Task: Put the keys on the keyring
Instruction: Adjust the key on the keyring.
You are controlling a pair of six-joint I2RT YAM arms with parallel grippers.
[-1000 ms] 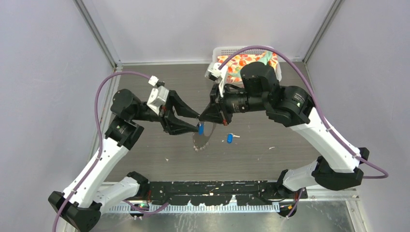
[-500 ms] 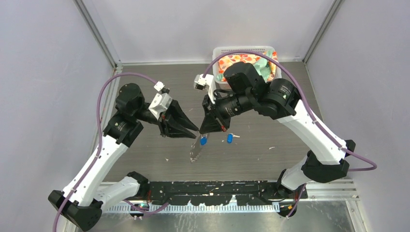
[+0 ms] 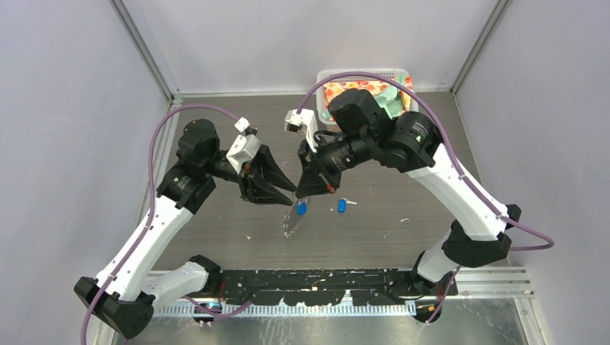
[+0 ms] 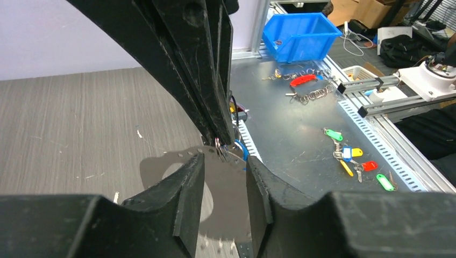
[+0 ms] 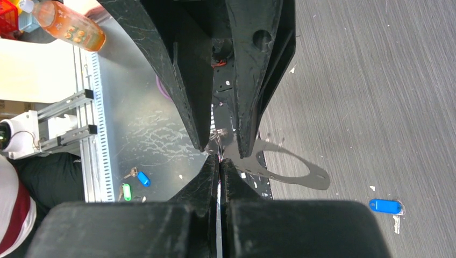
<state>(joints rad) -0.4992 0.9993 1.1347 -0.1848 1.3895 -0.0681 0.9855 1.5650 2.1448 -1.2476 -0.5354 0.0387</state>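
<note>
From above, the right gripper (image 3: 308, 194) is clenched on the top of the keyring (image 3: 290, 224), which hangs above the table (image 3: 403, 244). One blue key (image 3: 301, 209) sits against the ring's upper part, though I cannot tell whether it is threaded on. The second key (image 3: 341, 205) lies on the table just to the right. The left wrist view shows the left gripper (image 4: 223, 166) released — fingers apart, tips flanking the ring. The right wrist view shows its own jaws pressed together on the wire.

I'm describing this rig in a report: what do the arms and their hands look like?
The left arm and right arm have white links, black joints and a purple cable each. The left hand and right hand are black, each with two tapering wedge-shaped fingers and a white block at the wrist.
</note>
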